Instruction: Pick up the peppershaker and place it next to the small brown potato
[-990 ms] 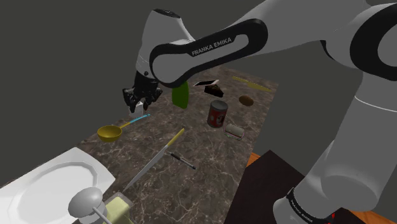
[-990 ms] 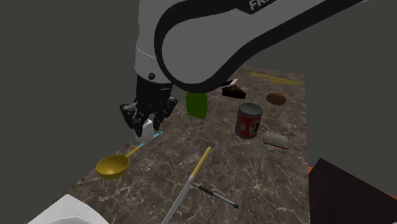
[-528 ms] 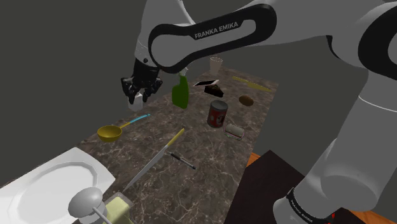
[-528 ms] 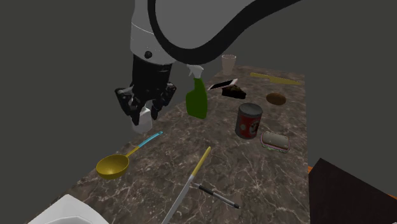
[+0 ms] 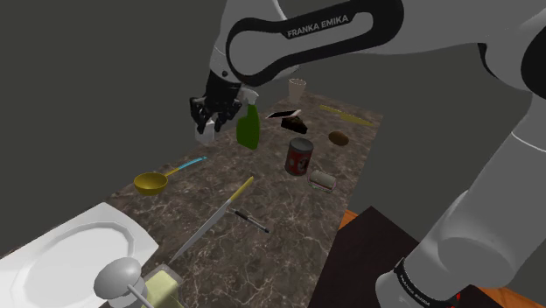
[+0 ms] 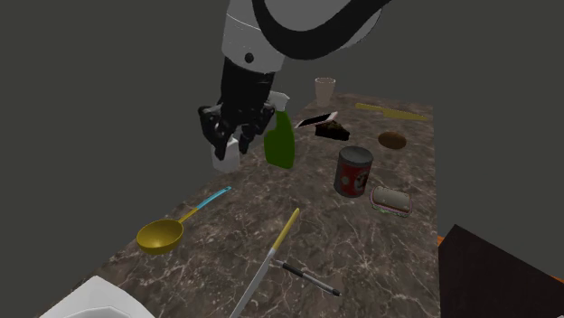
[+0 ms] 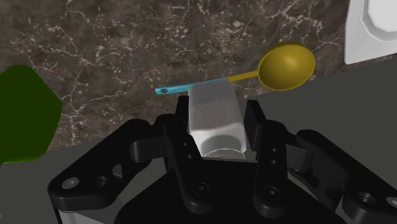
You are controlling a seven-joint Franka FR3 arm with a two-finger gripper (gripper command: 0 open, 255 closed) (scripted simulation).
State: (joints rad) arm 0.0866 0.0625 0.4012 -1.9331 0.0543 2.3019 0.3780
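One peppershaker [image 7: 215, 121] in jaws, one potato [image 5: 338, 137]

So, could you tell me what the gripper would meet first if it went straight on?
Probably the marbled countertop near its edge, beside the blue handle of the yellow spoon, with the white shaker in the gripper touching down first; depth is unclear.

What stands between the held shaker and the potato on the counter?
In the shoulder view, the green spray bottle stands right beside the shaker, toward the potato; past it lie a dark wedge and a red can.
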